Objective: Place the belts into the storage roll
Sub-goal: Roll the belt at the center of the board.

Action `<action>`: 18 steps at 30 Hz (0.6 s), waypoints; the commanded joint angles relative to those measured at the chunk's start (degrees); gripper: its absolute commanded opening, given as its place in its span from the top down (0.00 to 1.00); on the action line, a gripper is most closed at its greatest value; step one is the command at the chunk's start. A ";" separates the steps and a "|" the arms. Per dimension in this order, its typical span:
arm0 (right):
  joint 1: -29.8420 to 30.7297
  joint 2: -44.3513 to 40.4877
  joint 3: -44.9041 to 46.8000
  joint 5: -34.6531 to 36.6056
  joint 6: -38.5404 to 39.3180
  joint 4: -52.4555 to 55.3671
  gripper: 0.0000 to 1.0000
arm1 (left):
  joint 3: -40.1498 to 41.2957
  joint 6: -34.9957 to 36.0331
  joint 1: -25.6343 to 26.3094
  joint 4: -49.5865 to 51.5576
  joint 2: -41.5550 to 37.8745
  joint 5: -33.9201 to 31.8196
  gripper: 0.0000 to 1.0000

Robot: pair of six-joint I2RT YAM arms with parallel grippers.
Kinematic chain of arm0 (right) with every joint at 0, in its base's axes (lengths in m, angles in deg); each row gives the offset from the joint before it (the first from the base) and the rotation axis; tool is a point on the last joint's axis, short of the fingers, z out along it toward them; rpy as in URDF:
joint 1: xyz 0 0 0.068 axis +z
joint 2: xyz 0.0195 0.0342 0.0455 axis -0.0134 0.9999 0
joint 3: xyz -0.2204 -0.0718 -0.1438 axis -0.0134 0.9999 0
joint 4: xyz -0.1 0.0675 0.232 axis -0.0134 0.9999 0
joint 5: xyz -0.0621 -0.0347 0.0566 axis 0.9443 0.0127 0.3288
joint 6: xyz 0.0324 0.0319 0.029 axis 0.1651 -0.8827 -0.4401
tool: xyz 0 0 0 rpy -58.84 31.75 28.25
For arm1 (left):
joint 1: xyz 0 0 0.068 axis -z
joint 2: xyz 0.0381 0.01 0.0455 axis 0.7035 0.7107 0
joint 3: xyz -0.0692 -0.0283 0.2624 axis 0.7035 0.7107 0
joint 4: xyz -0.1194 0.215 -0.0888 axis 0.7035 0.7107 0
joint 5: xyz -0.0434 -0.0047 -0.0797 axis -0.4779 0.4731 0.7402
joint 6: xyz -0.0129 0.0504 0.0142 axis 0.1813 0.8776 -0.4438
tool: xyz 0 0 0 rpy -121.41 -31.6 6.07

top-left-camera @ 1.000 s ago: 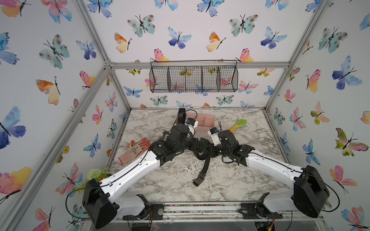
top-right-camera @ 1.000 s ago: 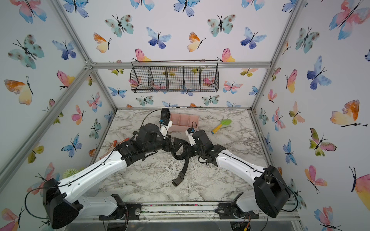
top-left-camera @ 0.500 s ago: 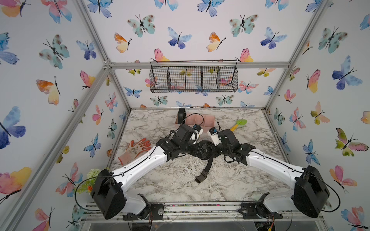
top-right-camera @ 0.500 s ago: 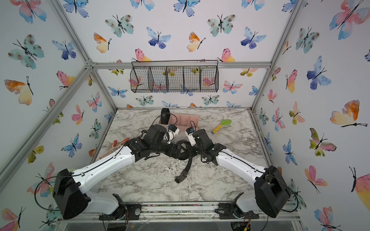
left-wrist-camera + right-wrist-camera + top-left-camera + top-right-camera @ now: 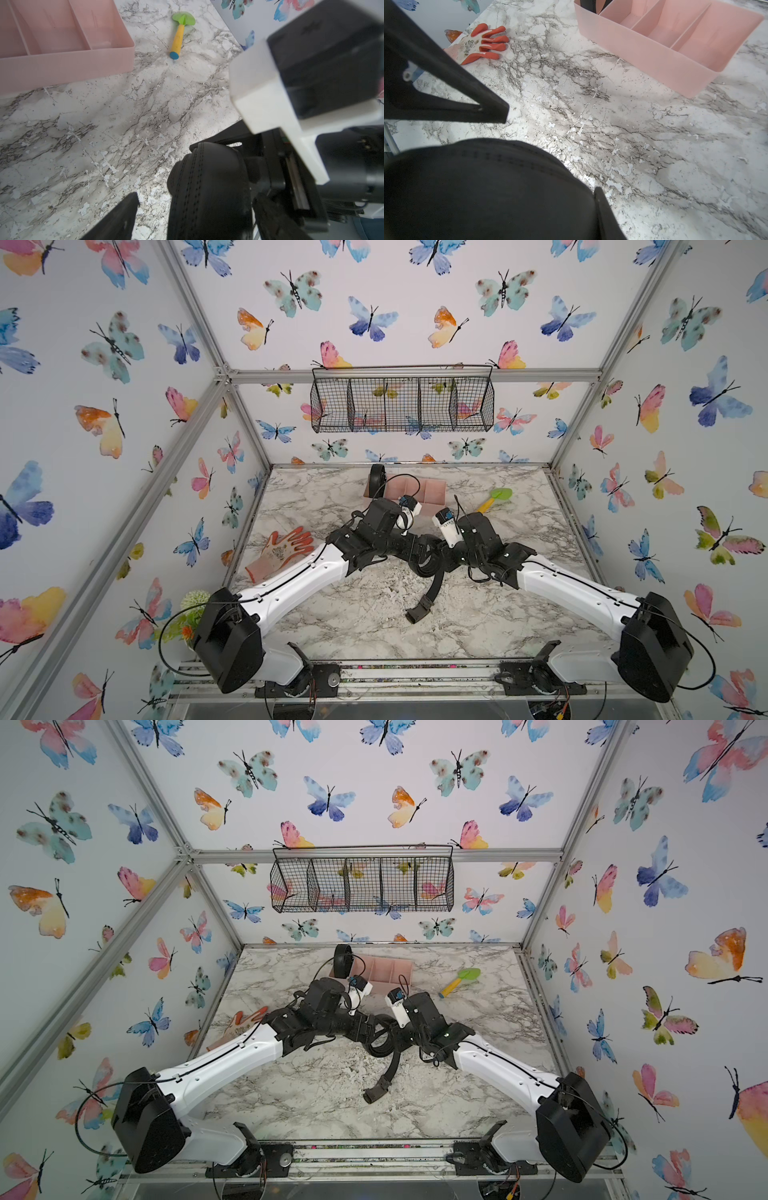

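Left arm had swung in; left claw (image 5: 195,199) gaped around mid-tabletop belt (image 5: 424,570) pinched by right claw (image 5: 444,560). Other belt (image 5: 376,477) sat in tray (image 5: 432,490), end cell; looked half done.

The storage roll (image 5: 434,491), a low pale pink tray split into square compartments, is lying at the far middle of the bench (image 5: 365,622). The rolled belt (image 5: 377,477), a tight black coil, is standing on edge in its left end compartment. The loose belt (image 5: 433,591), black with stitched edges, is sitting half-coiled at mid-bench, its tail trailing toward the near edge.
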 commanded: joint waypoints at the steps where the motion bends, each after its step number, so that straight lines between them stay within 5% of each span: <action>1: 0.19 -1.47 0.40 -1.34 0.06 -1.37 0.97 | -0.23 -0.30 -0.31 -2.69 0.56 1.68 0.15; 18: 0.19 -1.78 1.06 -2.30 -1.00 -2.29 0.97 | -0.31 0.70 -0.32 -2.74 3.81 4.47 0.30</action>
